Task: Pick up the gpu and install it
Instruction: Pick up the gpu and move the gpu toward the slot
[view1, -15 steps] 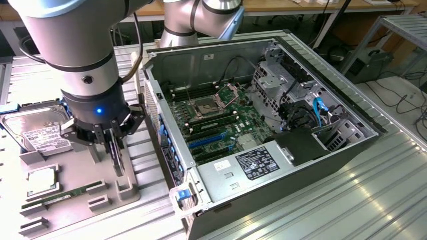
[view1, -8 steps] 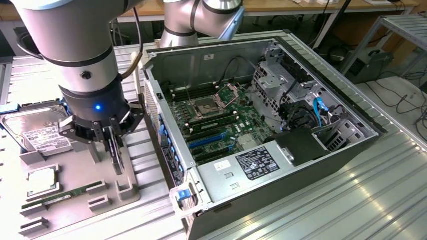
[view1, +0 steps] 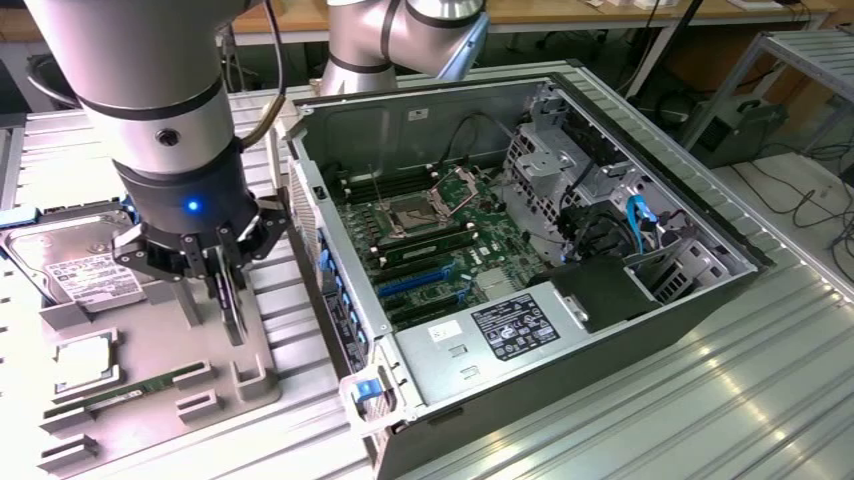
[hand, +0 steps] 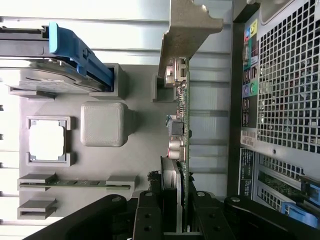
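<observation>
The gpu (view1: 235, 310) is a thin dark card standing on edge, with my gripper (view1: 224, 270) shut on its upper edge above the grey parts tray (view1: 160, 335) at the exterior view's left. The wrist view looks along the gpu (hand: 184, 135) edge-on: a green board with connectors and a silver end bracket (hand: 189, 30) at its far end. My gripper (hand: 176, 202) has a black finger (hand: 149, 212) pressed against each face. I cannot tell whether the card's lower edge still touches the tray's holder (hand: 162, 90). The open computer case (view1: 534, 250) lies to the exterior view's right, blue expansion slots (view1: 416, 282) showing on its motherboard.
On the tray (hand: 140, 160) lie a hard drive (view1: 78, 265) with a blue handle (hand: 80, 55), a square processor (view1: 83, 362) and a narrow green memory stick (view1: 127, 390). The case's perforated rear wall (hand: 287, 90) stands close beside the card. Ribbed metal tabletop (view1: 694, 400) surrounds everything.
</observation>
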